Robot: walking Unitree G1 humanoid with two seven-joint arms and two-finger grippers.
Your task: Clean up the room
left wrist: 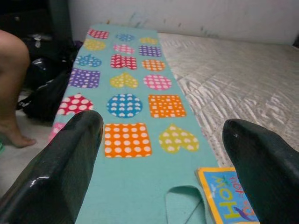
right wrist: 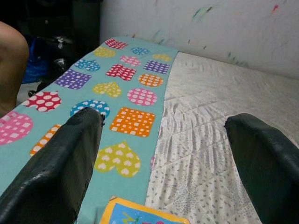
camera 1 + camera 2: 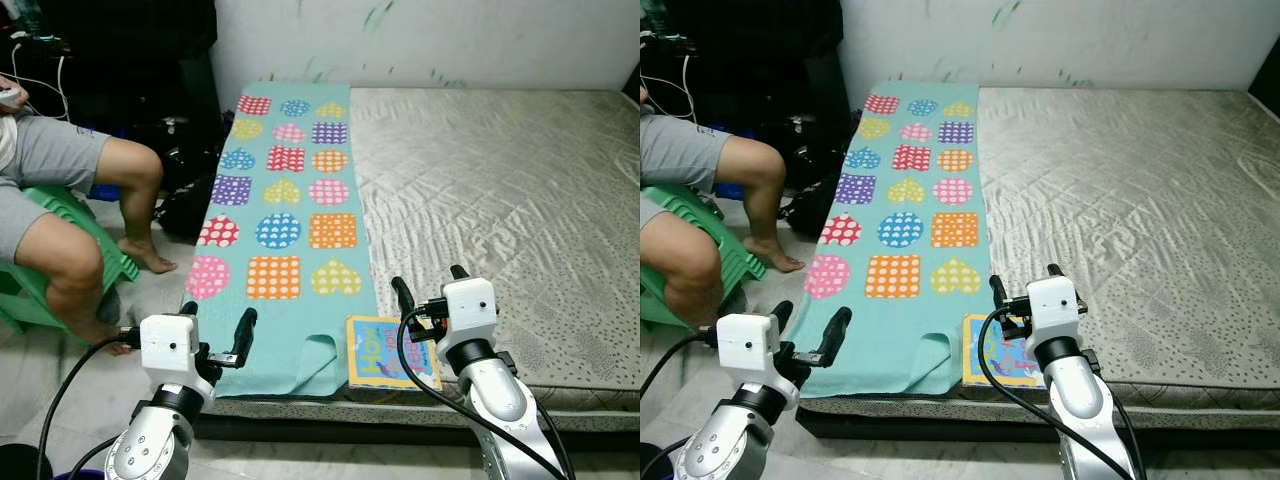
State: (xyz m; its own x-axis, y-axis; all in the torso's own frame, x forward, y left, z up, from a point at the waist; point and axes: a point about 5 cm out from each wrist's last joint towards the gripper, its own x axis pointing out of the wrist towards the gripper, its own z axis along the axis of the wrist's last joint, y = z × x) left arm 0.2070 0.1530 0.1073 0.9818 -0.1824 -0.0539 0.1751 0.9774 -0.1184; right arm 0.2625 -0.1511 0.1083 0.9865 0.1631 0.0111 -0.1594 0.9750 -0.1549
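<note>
Teal blanket [image 3: 285, 230] and book [image 3: 385, 352] lie on the mattress [image 3: 500, 200] — both grippers' fingers spread wide, holding nothing.

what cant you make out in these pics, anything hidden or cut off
- Book: in the eye views the right gripper covers part of its cover; in both wrist views it runs past the picture's edge, so the title is incomplete.
- Person: cut off by the eye views' left edge.
- Dark bags beside the blanket: too shadowed to identify.

A blanket [image 3: 283, 230] lies along the left side of the mattress [image 3: 500, 210]. A book [image 3: 385, 352] rests at the near edge, just right of the blanket. A person [image 3: 60, 220] sits left of the mattress.
</note>
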